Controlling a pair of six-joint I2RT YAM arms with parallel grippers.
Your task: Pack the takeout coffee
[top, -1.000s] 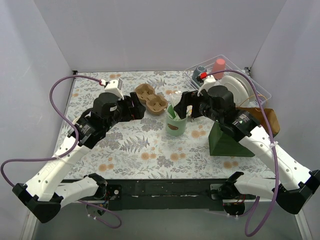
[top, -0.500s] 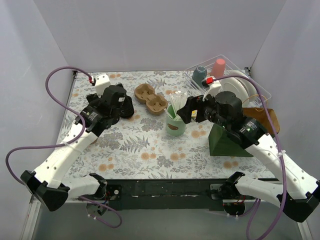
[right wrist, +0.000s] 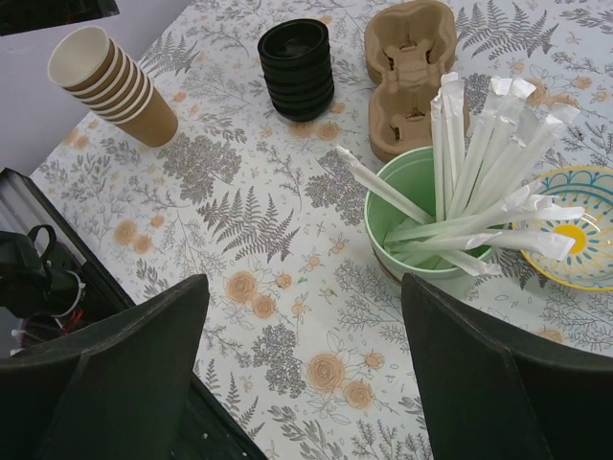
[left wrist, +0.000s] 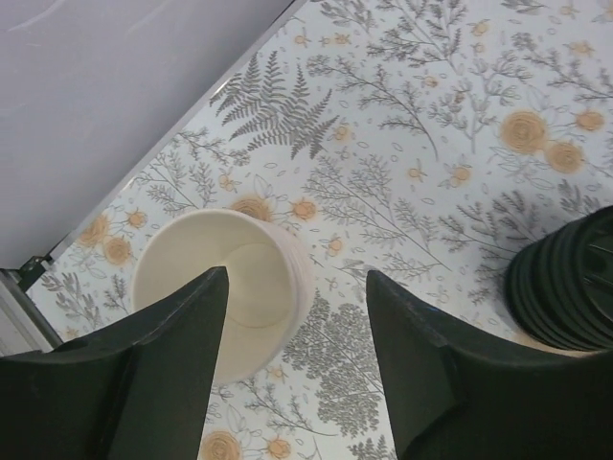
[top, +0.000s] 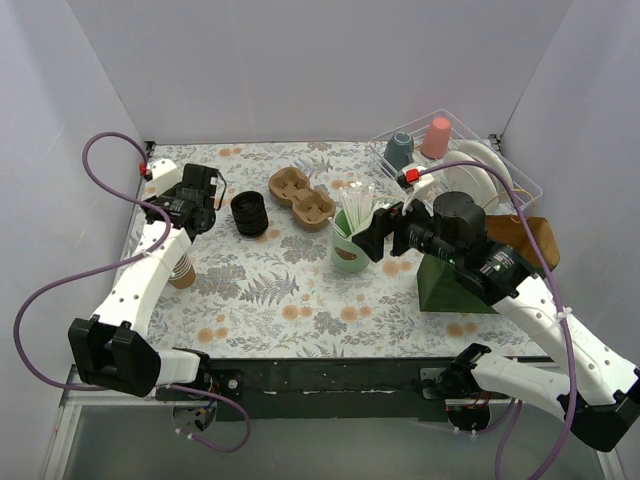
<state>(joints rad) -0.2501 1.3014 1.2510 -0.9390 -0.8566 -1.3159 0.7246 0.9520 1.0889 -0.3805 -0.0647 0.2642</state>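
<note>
1. Stack of open brown paper cups (top: 181,272): far left, near the table's left edge and wall. The overhead view half hides it behind the left arm. The left wrist view looks straight down into its cream mouth.
2. Left gripper (left wrist: 297,280): fingers spread wide, holding nothing, poised above the stack's rim. The arm stretches up the left side, wrist bent downward.
3. Stack of black lids (top: 249,213): just right of that gripper, apart from the cups.
4. Pulp carrier (top: 300,196): beside the lids, pockets unfilled.
5. Takeout coffee: no view shows a lidded brown cup, so its place cannot be told.
6. Green cup of wrapped straws (top: 350,250): centre.
7. Right gripper (right wrist: 305,287): jaws wide apart, nothing held, raised just right of the green cup and pointing left, elbow high.
8. Yellow-and-blue dish (right wrist: 575,235): shown in the right wrist view only, just beside the green cup.
9. Green paper bag with brown inside (top: 525,235): right side, under the arm.
10. Clear bin (top: 520,180): far right corner, holding a teal mug (top: 400,150), a pink cup (top: 436,137) and white plates (top: 480,172).
11. Open floral cloth (top: 300,300): spans the near half between the arms.
</note>
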